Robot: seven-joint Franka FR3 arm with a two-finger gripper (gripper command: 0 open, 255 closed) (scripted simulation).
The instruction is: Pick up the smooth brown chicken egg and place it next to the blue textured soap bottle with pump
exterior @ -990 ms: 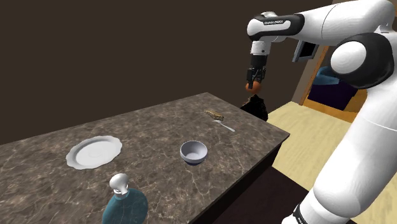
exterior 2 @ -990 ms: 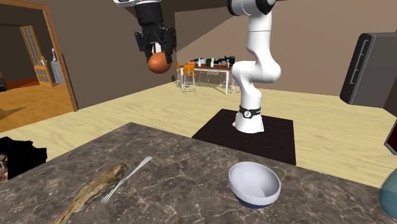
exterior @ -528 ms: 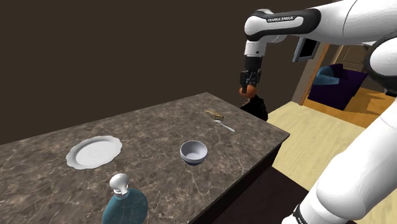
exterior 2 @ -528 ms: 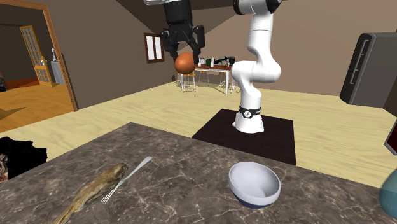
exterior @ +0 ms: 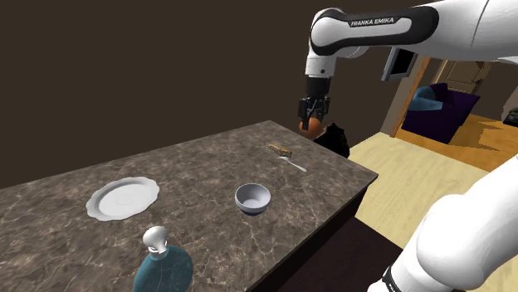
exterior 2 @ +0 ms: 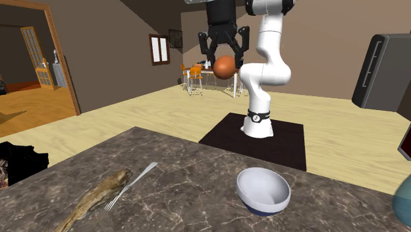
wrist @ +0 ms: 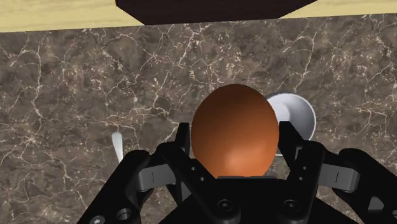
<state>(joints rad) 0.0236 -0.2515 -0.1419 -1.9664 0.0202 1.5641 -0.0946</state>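
Note:
A smooth brown egg [wrist: 234, 129] sits clasped between my black fingers, and the gripper [exterior: 312, 122] is shut on it, high above the far end of the dark marble counter [exterior: 191, 178]. From across the counter the egg [exterior 2: 225, 66] hangs under the gripper [exterior 2: 224, 58], well above the surface. The blue soap bottle [exterior: 163, 264] with its silver pump stands at the counter's near edge in the shoulder view, far from the gripper; a sliver of the bottle [exterior 2: 402, 201] shows at the second exterior view's right edge.
A white bowl [exterior: 252, 198] [exterior 2: 263, 190] [wrist: 294, 116] stands mid-counter, below the egg. A white plate [exterior: 124, 197] lies toward the shoulder view's left. A fork [exterior 2: 132, 184] and a brown fish-like item [exterior 2: 96, 198] lie near the far end. The arm's base stands on a dark mat [exterior 2: 256, 138].
The gripper has carried the egg toward the shoulder view's left and slightly down, from beyond the counter's far corner to over its far end. It stays shut on the egg.

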